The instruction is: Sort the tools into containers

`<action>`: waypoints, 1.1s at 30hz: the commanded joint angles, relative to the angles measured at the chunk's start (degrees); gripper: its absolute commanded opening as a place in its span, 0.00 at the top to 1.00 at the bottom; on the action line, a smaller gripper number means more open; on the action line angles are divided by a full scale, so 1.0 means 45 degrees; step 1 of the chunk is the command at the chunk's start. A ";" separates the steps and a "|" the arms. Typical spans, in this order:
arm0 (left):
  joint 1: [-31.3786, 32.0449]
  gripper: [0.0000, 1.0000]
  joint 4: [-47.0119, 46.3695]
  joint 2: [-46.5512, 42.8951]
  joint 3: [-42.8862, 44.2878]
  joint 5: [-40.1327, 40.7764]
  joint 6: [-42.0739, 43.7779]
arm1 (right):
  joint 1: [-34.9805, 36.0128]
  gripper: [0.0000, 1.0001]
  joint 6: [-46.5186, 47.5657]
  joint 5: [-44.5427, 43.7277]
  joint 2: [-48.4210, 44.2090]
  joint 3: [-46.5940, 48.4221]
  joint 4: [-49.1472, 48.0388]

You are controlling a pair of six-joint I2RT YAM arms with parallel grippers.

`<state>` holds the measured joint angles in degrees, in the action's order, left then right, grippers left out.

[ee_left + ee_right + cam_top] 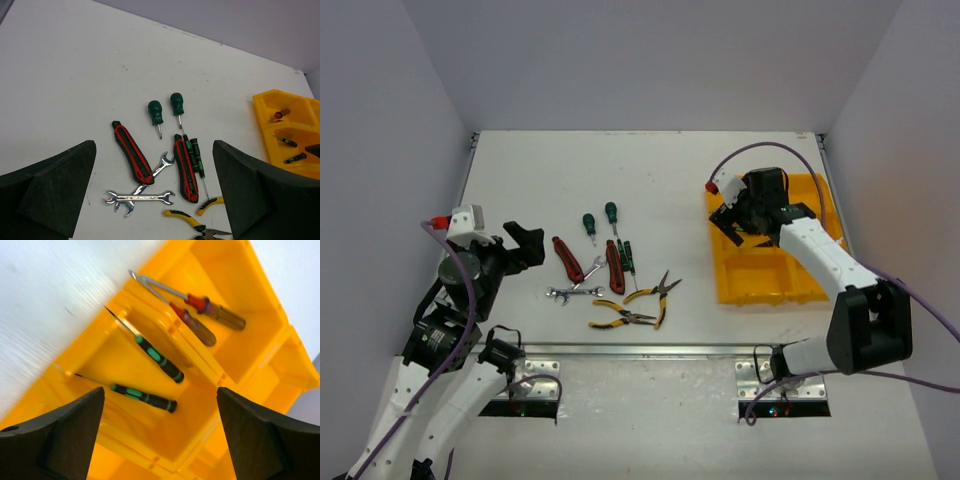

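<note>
Loose tools lie mid-table: two red-handled cutters, two stubby green screwdrivers, two thin green-black screwdrivers, two crossed silver wrenches and two yellow-handled pliers. My left gripper is open and empty, left of them. My right gripper is open and empty over the yellow tray. One compartment holds two green-black screwdrivers; its neighbour holds two red-handled screwdrivers.
The yellow tray stands at the right side of the table, close to the right wall, and its corner shows in the left wrist view. White walls close the table at the left, back and right.
</note>
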<state>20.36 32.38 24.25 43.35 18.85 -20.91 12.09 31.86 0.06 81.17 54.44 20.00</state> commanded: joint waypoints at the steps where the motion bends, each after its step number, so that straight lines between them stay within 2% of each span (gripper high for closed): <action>1: 0.0144 0.00 -0.0497 0.0080 -0.0005 -0.0057 0.0017 | 0.1508 0.01 -0.2078 0.3224 -0.1764 0.0424 -0.1198; 4: 0.0144 0.00 -0.0458 0.0232 0.0013 0.0006 0.0017 | 0.3773 0.01 -0.3436 0.2143 -0.1509 0.0603 -0.2209; 6: 0.0144 0.00 -0.0439 0.0217 0.0014 0.0067 -0.0002 | 0.4273 0.01 -0.5480 0.1244 -0.0849 0.1245 -0.2293; 7: 0.0144 0.00 -0.0438 0.0202 0.0000 0.0083 -0.0003 | 0.4374 0.01 -0.7532 0.0397 -0.0494 0.1996 -0.1854; 9: 0.0144 0.00 -0.0419 0.0164 -0.0005 0.0140 -0.0022 | 0.4317 0.01 -1.0311 0.0088 0.0807 0.3691 0.0051; 10: 0.0144 0.00 -0.0418 0.0158 -0.0005 0.0147 -0.0022 | 0.4273 0.01 -1.0657 0.1130 0.2049 0.5574 0.1991; 11: 0.0144 0.00 -0.0418 0.0163 0.0000 0.0158 -0.0022 | 0.4373 0.01 -1.0789 0.1145 0.3429 0.6984 0.3351; 13: 0.0144 0.00 -0.0415 0.0177 0.0014 0.0189 -0.0022 | 0.4682 0.01 -1.1286 -0.0045 0.5531 0.8727 0.4923; 15: 0.0144 0.00 -0.0399 0.0177 0.0014 0.0205 -0.0022 | 0.4937 0.01 -1.2326 -0.1102 0.5589 0.8050 0.4041; 18: 0.0144 0.00 -0.0380 0.0122 -0.0004 0.0279 -0.0041 | 0.4803 0.01 -1.3354 0.0222 0.5465 0.5892 0.1256; 19: 0.0144 0.00 -0.0363 0.0102 0.0012 0.0317 -0.0042 | 0.4811 0.01 -1.3659 0.0499 0.5811 0.5794 0.0890; 21: 0.0144 0.00 -0.0360 0.0065 0.0014 0.0322 -0.0061 | 0.5226 0.01 -1.3877 0.0379 0.6393 0.6346 0.1348; 23: 0.0144 0.00 -0.0393 -0.0012 -0.0005 0.0300 -0.0047 | 0.5861 0.02 -1.3847 -0.0998 0.7326 0.7559 0.2425; 24: 0.0144 0.00 -0.0413 -0.0031 -0.0019 0.0256 -0.0028 | 0.6080 0.10 -1.3981 -0.1452 0.7561 0.7982 0.2774; 27: 0.0144 0.00 -0.0418 -0.0006 -0.0005 0.0245 -0.0022 | 0.6476 0.25 -1.4537 -0.2090 0.8104 0.8185 0.2865; 31: 0.0144 0.00 -0.0416 -0.0124 -0.0022 0.0261 -0.0022 | 0.6759 0.41 -1.4941 -0.2724 0.8650 0.8590 0.3132; 33: 0.0144 0.00 -0.0423 -0.0159 -0.0025 0.0244 -0.0022 | 0.6815 0.45 -1.5019 -0.2582 0.8846 0.8669 0.3038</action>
<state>20.36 32.53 24.50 43.35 19.74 -20.93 42.71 -32.49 -7.99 119.45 90.18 33.91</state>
